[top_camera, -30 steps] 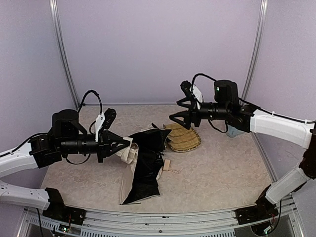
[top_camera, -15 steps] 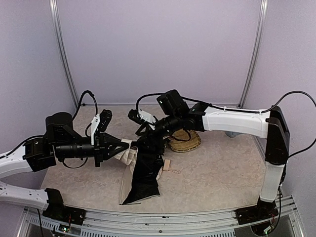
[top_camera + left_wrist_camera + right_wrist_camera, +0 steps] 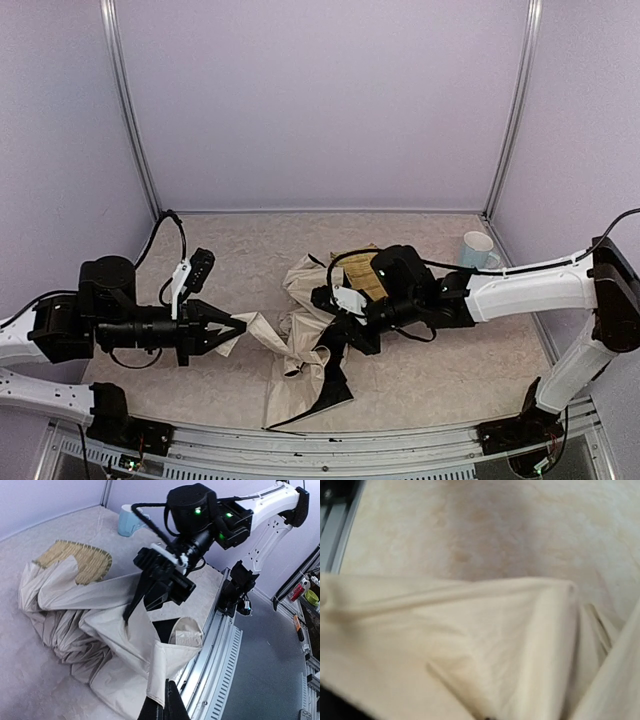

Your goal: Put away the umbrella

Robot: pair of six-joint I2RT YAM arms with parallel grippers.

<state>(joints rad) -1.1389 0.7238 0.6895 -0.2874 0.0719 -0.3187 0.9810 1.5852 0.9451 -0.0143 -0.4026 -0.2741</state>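
The umbrella (image 3: pixel 295 345) lies crumpled mid-table, cream fabric with a black underside showing at the front. My left gripper (image 3: pixel 236 329) is shut on a folded edge of the fabric at its left end; in the left wrist view the cloth (image 3: pixel 125 630) runs straight into the closed fingertips (image 3: pixel 170 707). My right gripper (image 3: pixel 328 340) sits low in the middle of the canopy, shut, with its tips in the folds (image 3: pixel 131 614). Cream fabric (image 3: pixel 480 645) fills the right wrist view. The shaft and strap are hidden.
A woven straw basket tray (image 3: pixel 362 272) lies just behind the umbrella, partly under the right arm. A pale blue cup (image 3: pixel 477 248) stands at the back right. The metal front rail (image 3: pixel 330 440) runs along the near edge.
The right arm swung from above the basket down into the umbrella and its jaws shut. The left gripper pulled back to the left, stretching the fabric out.
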